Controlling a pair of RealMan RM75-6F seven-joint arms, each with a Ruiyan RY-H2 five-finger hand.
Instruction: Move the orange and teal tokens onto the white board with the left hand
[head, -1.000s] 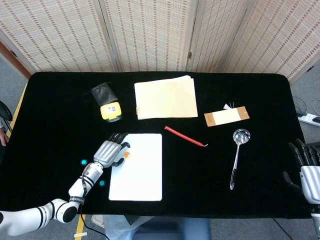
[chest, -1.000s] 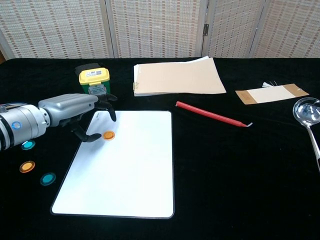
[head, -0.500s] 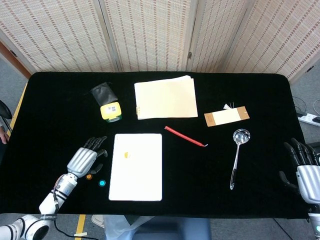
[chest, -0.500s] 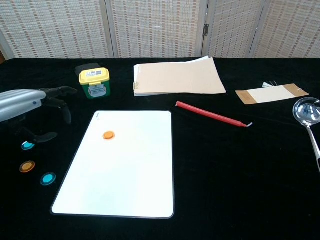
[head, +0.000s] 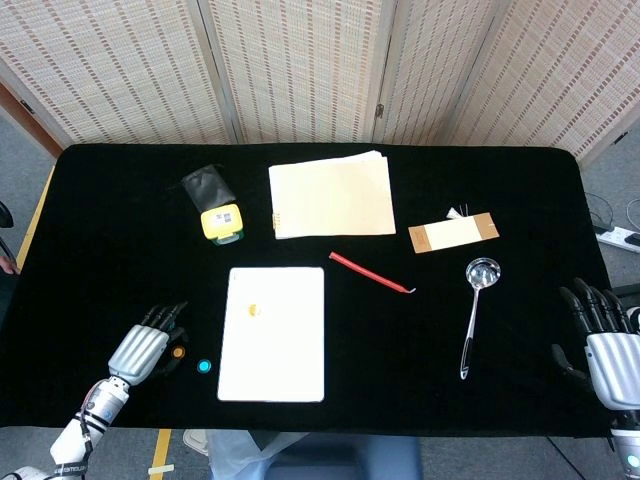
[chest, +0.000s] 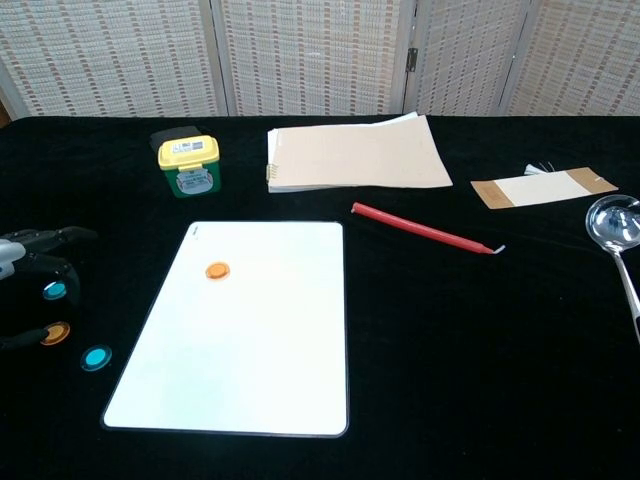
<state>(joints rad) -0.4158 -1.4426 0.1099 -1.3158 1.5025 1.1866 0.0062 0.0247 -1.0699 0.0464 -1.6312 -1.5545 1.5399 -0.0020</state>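
Observation:
One orange token (head: 254, 310) (chest: 217, 270) lies on the upper left part of the white board (head: 280, 350) (chest: 260, 350). Left of the board on the black table are a second orange token (head: 178, 352) (chest: 55, 332) and a teal token (head: 204, 367) (chest: 96, 358). Another teal token (chest: 54, 291) shows only in the chest view, between the fingers and thumb of my left hand (head: 145, 345) (chest: 32, 262). That hand is spread above these loose tokens and holds nothing. My right hand (head: 603, 345) hangs at the table's right edge, fingers apart and empty.
A yellow box (head: 222, 222) (chest: 189, 164) with a black pouch (head: 205, 185) sits behind the board. A manila folder (head: 332, 194), a red stick (head: 370, 272), a brown card (head: 452, 233) and a metal ladle (head: 474, 310) lie further right.
My left hand has left the orange token on the board and pulled back left and toward the table's near edge, over the loose tokens. The right hand has barely shifted.

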